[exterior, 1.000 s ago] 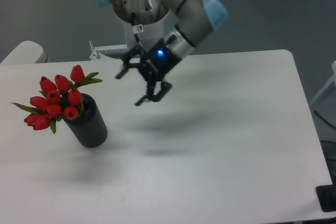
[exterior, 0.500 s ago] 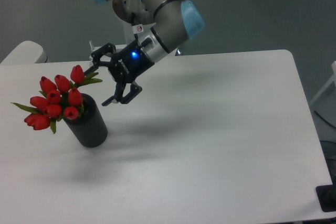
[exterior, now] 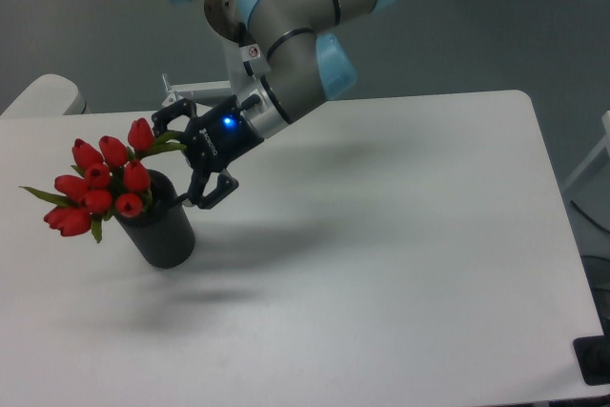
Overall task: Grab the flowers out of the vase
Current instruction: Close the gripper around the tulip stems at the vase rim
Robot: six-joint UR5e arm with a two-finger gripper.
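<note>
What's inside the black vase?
Red flowers with green leaves stick out of the vase. Their stems go down inside, but the black wall hides them.

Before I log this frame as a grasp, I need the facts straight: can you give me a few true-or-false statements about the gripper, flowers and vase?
1. The gripper is open. True.
2. The flowers have been lifted clear of the vase. False: the stems sit in the vase, with the red buds leaning out to its left.
3. The vase lies on its side. False: it stands upright on the table.
4. The gripper is to the right of the bunch, near the buds and leaves at that side. True.
5. The gripper is clamped on a stem. False: its fingers are spread and nothing is gripped between them.
</note>
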